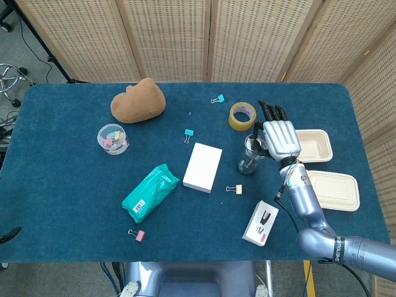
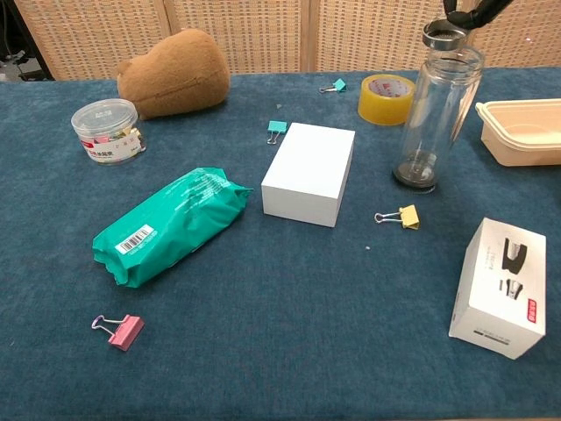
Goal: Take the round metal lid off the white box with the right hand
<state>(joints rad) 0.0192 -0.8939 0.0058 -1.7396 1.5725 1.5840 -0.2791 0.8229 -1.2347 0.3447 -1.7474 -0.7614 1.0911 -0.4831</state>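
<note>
A round metal lid [image 2: 444,35] sits at the mouth of the tall glass bottle [image 2: 434,114], not on the white box [image 2: 308,173]. The top of the box is bare in both views, so I judge the lid is already off it.

The right hand [image 1: 281,137] hangs just beside and above the bottle, its back turned up to the head camera. In the chest view its dark fingertips [image 2: 469,16] reach the lid from above, at the edge of the frame. Whether they pinch the lid or only touch it, I cannot tell, because most of the hand is cut off there. Probably the hand is placed so high because the bottle stands upright and its mouth is well above the blue table [image 2: 263,351]. Of the left hand only a dark fingertip is visible, at the left edge of the head view.

Not much writing can be read. The green packet [image 2: 166,224] has a white barcode label, the digits too small. The stapler carton [image 2: 501,289] shows a picture of a stapler and a small red mark. The yellow tape roll [image 2: 386,88] has red print inside its core, but it is not legible.
</note>
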